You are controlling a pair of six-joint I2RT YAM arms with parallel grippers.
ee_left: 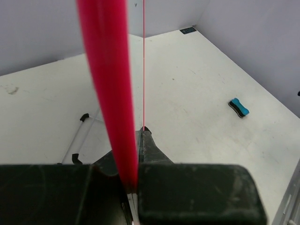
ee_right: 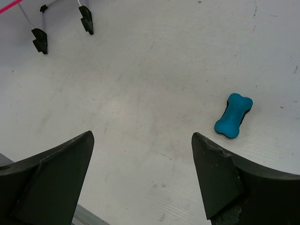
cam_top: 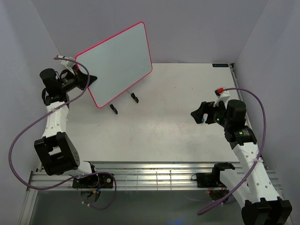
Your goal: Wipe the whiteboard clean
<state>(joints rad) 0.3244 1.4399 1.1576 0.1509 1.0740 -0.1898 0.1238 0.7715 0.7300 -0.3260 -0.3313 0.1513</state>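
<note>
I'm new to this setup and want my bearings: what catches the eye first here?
The big pink-framed whiteboard is held in the air at the far left of the table, its edge clamped in the left gripper. At right, the right gripper hangs open above a small blue eraser lying on the tabletop.

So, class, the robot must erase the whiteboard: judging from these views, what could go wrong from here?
1. The left gripper pinches only the left edge of the whiteboard; wiping pressure might twist it loose.
2. The blue eraser lies on the table, the right gripper open and empty nearby; a poor grasp could nudge it away.
</note>
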